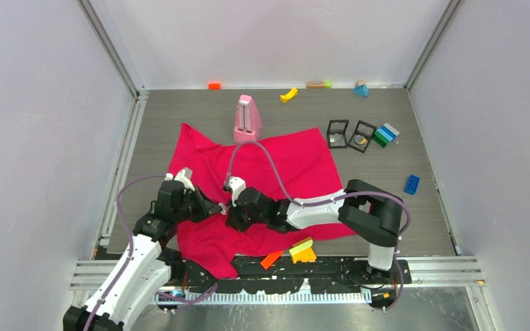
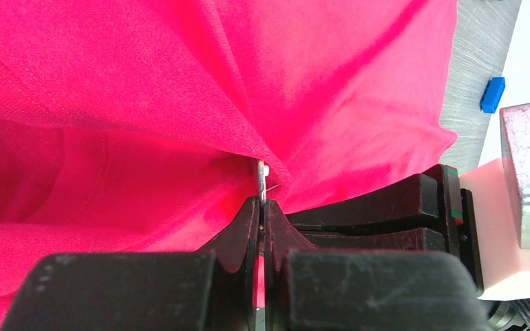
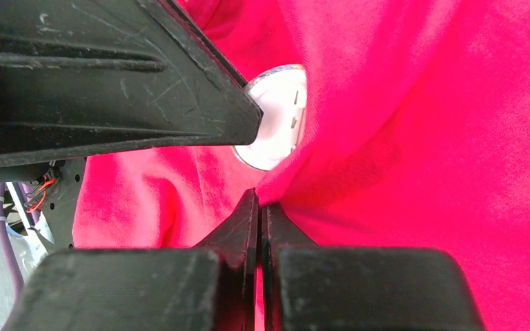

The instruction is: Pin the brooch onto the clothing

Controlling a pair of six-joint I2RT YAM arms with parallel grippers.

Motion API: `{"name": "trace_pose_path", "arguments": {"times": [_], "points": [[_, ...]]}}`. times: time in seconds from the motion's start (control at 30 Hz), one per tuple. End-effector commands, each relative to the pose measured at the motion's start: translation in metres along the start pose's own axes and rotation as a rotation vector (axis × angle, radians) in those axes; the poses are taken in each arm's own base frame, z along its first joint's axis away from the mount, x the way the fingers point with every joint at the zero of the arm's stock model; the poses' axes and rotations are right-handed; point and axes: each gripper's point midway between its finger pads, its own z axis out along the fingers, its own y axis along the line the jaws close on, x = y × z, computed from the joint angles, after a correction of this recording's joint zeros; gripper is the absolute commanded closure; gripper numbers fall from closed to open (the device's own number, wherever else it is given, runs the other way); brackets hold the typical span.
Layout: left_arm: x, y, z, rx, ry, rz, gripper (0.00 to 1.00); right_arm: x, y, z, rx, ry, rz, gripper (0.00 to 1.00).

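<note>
Jaws pinch round brooch [image 3: 276, 117], bunched crimson clothing [image 1: 297, 165].

The brooch [image 3: 276, 114] is only half showing on the right wrist cam, tucked behind a fold of the clothing [image 3: 421, 152] and the left gripper's finger [image 3: 110, 83]. Left wrist cam just catches its thin edge, and from above it's just a small pale disc.

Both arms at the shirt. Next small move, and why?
Probably ease the left end effector forward to push the brooch pin-first into the shirt. It is shut on the brooch, whose edge sits at the cloth, and the right end effector pinches a fold beside it.
</note>
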Motion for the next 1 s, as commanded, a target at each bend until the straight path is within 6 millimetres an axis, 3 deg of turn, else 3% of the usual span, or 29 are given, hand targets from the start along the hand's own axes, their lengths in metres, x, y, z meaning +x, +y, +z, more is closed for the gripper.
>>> {"name": "trace_pose_path", "arguments": {"times": [0.0, 0.73, 0.9, 0.97], "points": [[-0.019, -0.024, -0.002, 0.1, -0.073, 0.015, 1.0, -0.01, 0.023, 0.004, -0.082, -0.015, 0.008, 0.99], [-0.021, -0.028, -0.005, 0.127, -0.084, 0.005, 1.0, -0.001, 0.03, 0.01, -0.109, 0.027, 0.0, 0.99], [-0.022, -0.029, -0.007, 0.126, -0.087, 0.011, 1.0, -0.01, 0.028, 0.003, -0.088, -0.008, 0.01, 0.99], [-0.023, -0.029, -0.01, 0.125, -0.086, 0.022, 1.0, -0.021, 0.027, -0.007, -0.071, -0.038, 0.007, 0.94]]}}
